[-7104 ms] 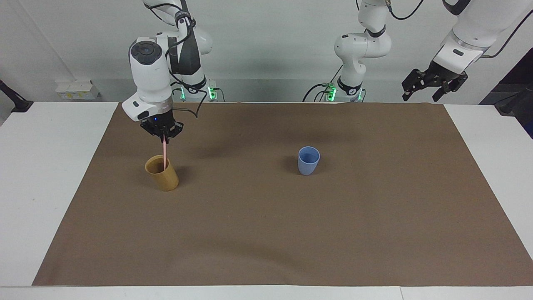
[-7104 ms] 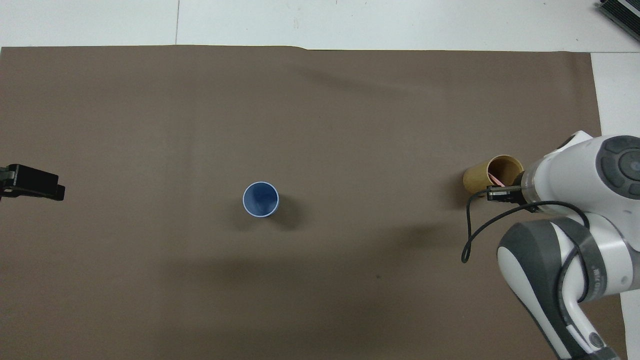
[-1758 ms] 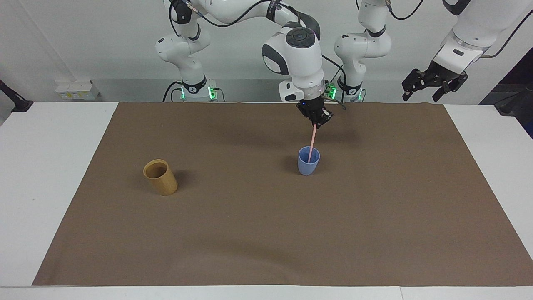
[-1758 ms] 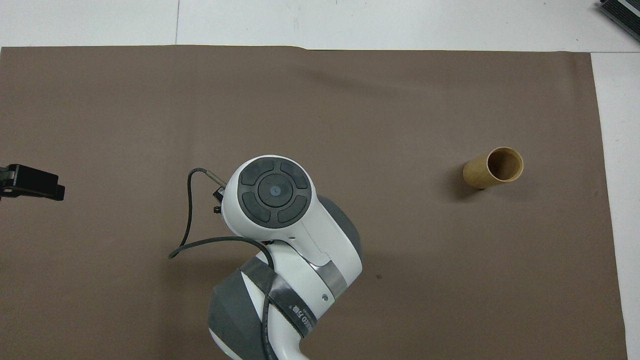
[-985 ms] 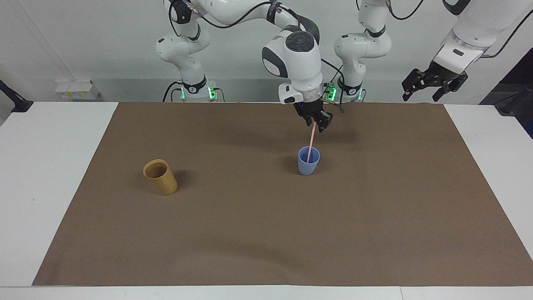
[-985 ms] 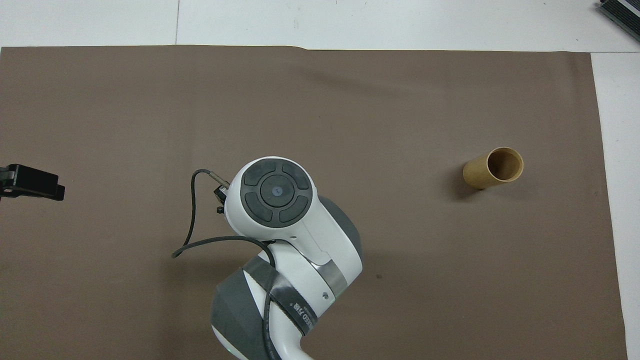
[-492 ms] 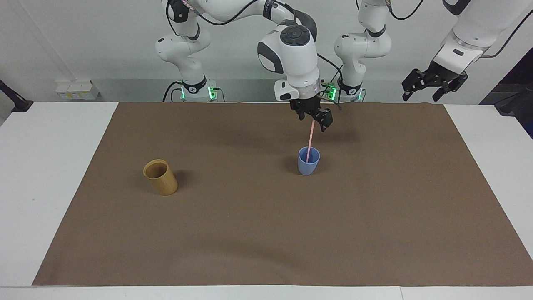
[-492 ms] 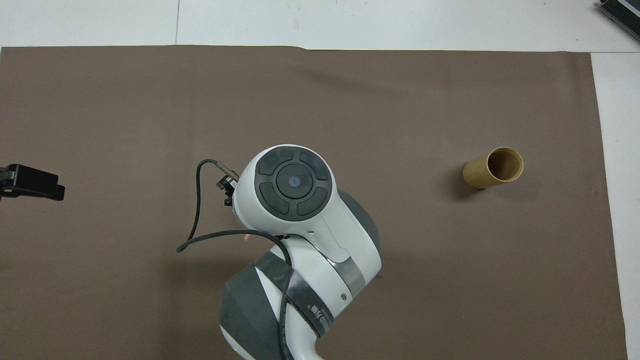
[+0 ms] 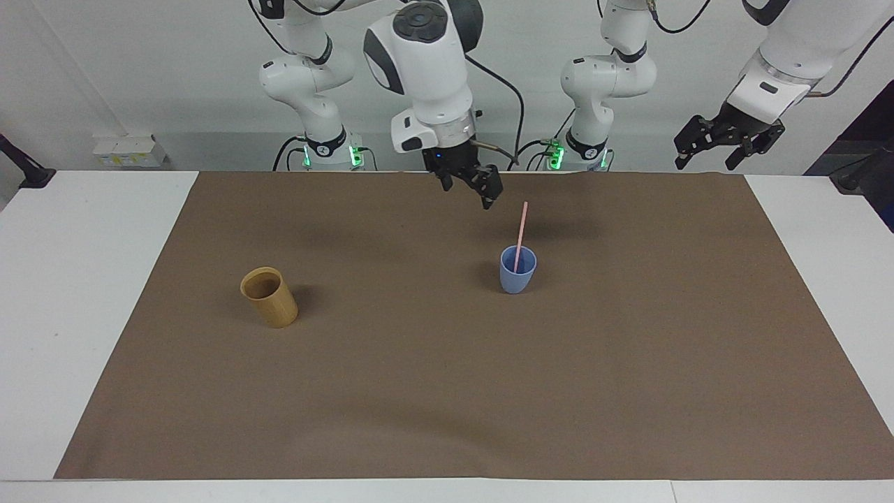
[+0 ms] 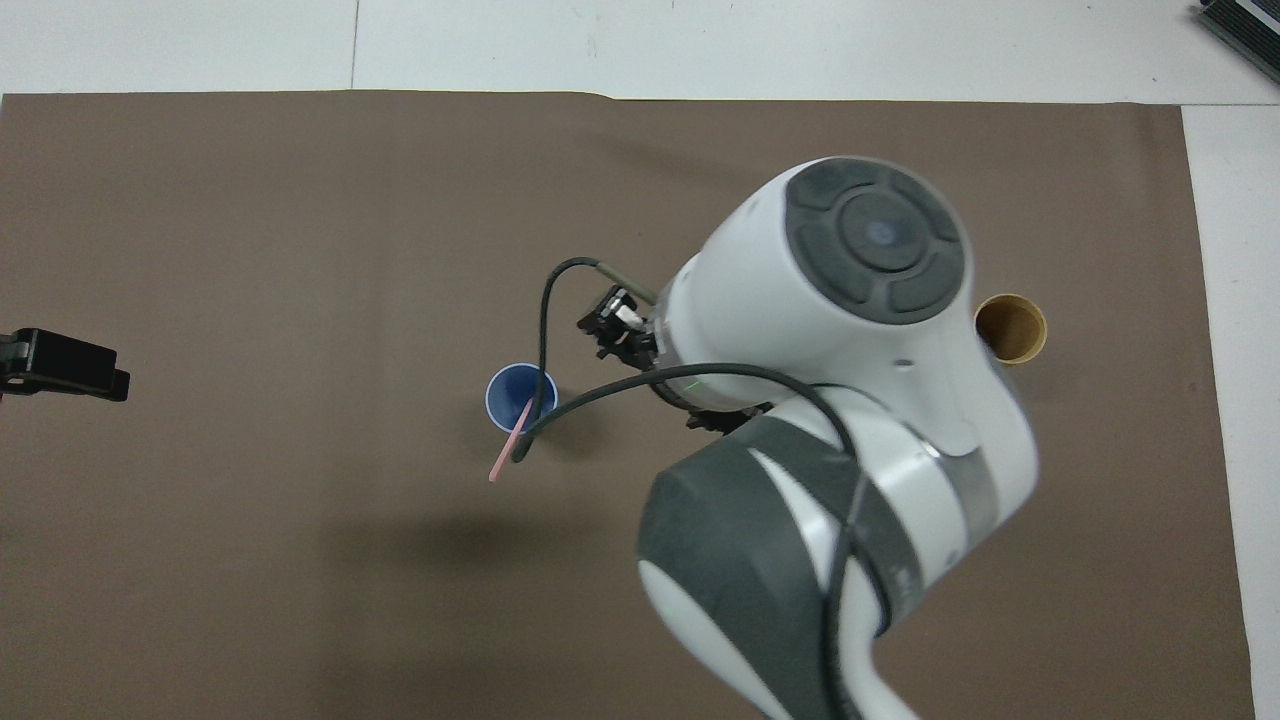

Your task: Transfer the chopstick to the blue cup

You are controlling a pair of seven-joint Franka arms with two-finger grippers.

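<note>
The pale pink chopstick stands in the light-blue cup near the middle of the brown mat. It leans toward the robots and nothing holds it. It also shows in the overhead view, with its top end past the cup's rim. My right gripper is open and empty. It hangs in the air over the mat, off the cup toward the right arm's end. My left gripper waits, open and empty, raised at the left arm's end of the table, and shows in the overhead view.
A tan bamboo-coloured cup stands empty on the mat toward the right arm's end. In the overhead view the right arm's wrist covers part of it. White table shows around the mat.
My right gripper carried the chopstick from the tan cup to the blue cup and let go of it. In the last half second it rose and moved away toward the right arm's end.
</note>
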